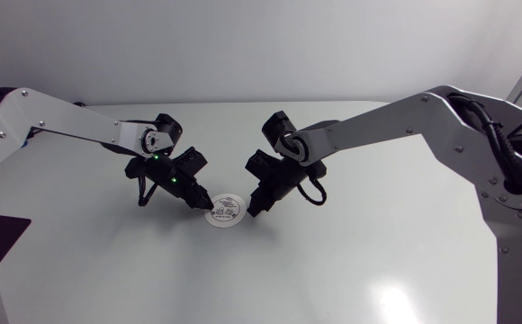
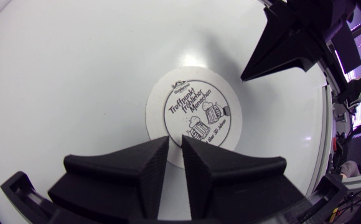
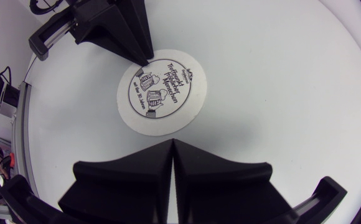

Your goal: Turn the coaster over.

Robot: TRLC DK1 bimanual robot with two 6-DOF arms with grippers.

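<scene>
White table (image 1: 378, 270) bears round coaster (image 1: 226, 209).

part of the left rim of the coaster (image 2: 193, 106) is hidden behind the left gripper (image 2: 175, 146).

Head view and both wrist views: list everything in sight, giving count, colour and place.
coaster: one, white disc with black print facing up, flat on the table between the two grippers.
table: one, white, under everything.
left arm: one, silver-grey with black joints, coming in from the head view's left edge.
right arm: one, silver-grey with black joints, coming in from the head view's right edge.
left gripper: one, matte black, fingers together, tips at the coaster's edge.
right gripper: one, matte black, fingers together, tips close by the coaster's opposite edge.
</scene>
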